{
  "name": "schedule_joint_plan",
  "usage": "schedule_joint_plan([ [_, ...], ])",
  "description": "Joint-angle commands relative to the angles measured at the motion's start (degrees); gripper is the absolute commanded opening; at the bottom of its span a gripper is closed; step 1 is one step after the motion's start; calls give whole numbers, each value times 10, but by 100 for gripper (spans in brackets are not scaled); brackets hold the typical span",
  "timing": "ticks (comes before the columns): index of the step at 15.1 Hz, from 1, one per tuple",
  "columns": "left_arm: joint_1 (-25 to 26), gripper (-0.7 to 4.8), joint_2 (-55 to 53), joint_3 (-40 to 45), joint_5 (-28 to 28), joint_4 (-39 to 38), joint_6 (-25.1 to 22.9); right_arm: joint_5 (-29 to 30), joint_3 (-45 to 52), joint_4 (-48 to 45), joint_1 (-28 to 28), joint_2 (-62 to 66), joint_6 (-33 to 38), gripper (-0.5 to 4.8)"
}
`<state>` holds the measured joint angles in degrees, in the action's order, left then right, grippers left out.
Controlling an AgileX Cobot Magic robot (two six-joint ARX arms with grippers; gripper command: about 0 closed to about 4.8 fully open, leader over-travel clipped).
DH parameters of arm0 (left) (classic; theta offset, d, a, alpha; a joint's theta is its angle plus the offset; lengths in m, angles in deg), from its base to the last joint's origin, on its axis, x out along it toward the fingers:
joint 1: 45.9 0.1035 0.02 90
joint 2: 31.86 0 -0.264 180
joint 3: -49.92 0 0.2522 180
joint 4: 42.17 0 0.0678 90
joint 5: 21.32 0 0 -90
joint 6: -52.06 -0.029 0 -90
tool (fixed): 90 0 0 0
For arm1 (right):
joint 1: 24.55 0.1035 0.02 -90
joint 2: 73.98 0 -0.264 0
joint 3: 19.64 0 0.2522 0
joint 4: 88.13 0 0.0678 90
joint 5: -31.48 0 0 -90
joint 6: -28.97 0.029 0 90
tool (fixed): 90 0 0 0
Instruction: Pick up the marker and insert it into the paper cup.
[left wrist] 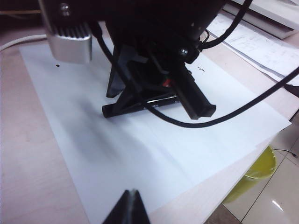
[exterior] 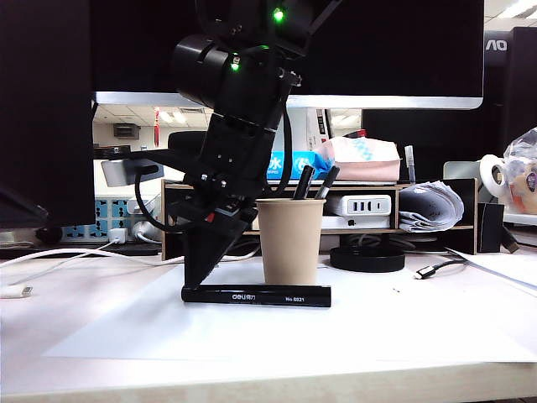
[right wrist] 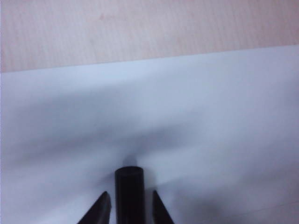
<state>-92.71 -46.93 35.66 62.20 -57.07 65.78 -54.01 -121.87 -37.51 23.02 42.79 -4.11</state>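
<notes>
Pale wooden table (exterior: 101, 369), a large white paper sheet (exterior: 336, 336) spread across its front. Behind it a big dark monitor (exterior: 394, 50) and a low shelf (exterior: 453, 210) crowded with a power strip, rolled papers and cables. The right arm (exterior: 239, 109), black and bulky, comes down from above to the sheet, left of the paper cup (exterior: 290, 241). The cup stands upright on the sheet, plain tan, with two dark pens leaning out over its rim. The marker (exterior: 256, 295) lies flat on the sheet just in front of the cup's base, logo facing the camera, its left end under the arm. The right gripper (right wrist: 129, 207) is down at that end: in the right wrist view the marker's (right wrist: 129, 191) blunt black end sits between the two fingertips (right wrist: 99, 212), a sliver of white showing on each side, so the jaws stand apart and are not yet pressed on the barrel. The left gripper (left wrist: 128, 210) hangs well away over the near edge of the sheet, tips drawn together to one point, nothing between them. From the left wrist view the marker (left wrist: 140, 106) shows beneath the right gripper (left wrist: 161, 100).
</notes>
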Motion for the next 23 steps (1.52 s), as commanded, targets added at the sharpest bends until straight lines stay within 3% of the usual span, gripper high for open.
schedule_joint_plan([
  [1, 1, -5, 0, 0, 2, 4, -2, 1, -3, -13, 0, 0, -2, 122],
  [15, 1, -5, 0, 0, 0, 3, -2, 1, -3, -14, -7, 19, 0, 115],
  [23, 1, -5, 0, 0, 0, 4, -3, 3, -3, -14, -8, 19, 0, 49],
])
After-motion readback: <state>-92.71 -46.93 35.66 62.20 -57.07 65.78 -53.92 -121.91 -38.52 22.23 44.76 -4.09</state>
